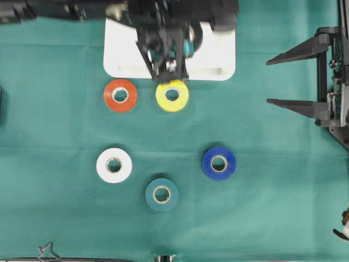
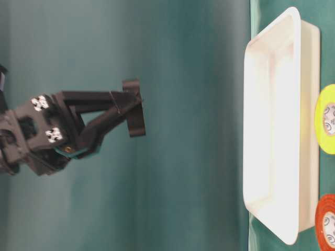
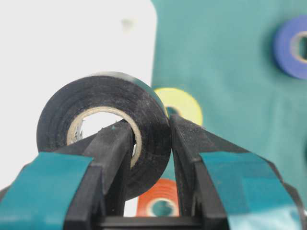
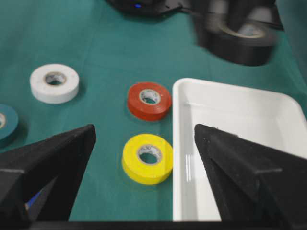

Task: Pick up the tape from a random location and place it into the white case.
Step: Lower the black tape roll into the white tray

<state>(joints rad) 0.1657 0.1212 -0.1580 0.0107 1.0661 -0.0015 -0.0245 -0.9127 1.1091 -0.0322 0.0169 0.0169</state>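
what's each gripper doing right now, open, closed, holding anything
Left gripper: closed on the black roll of tape, one finger through its core.
Right gripper: open, holding nothing.

The left end effector (image 1: 166,64) hangs over the white case (image 1: 218,60) at twelve o'clock. Below lie orange (image 1: 120,95) and yellow (image 1: 172,95) rolls; white (image 1: 114,165), teal (image 1: 161,194) and blue (image 1: 218,162) rolls sit toward six.

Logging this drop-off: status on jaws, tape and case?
Left gripper shut on black tape roll, above white plastic case. Right gripper open, parked. Case looks empty.
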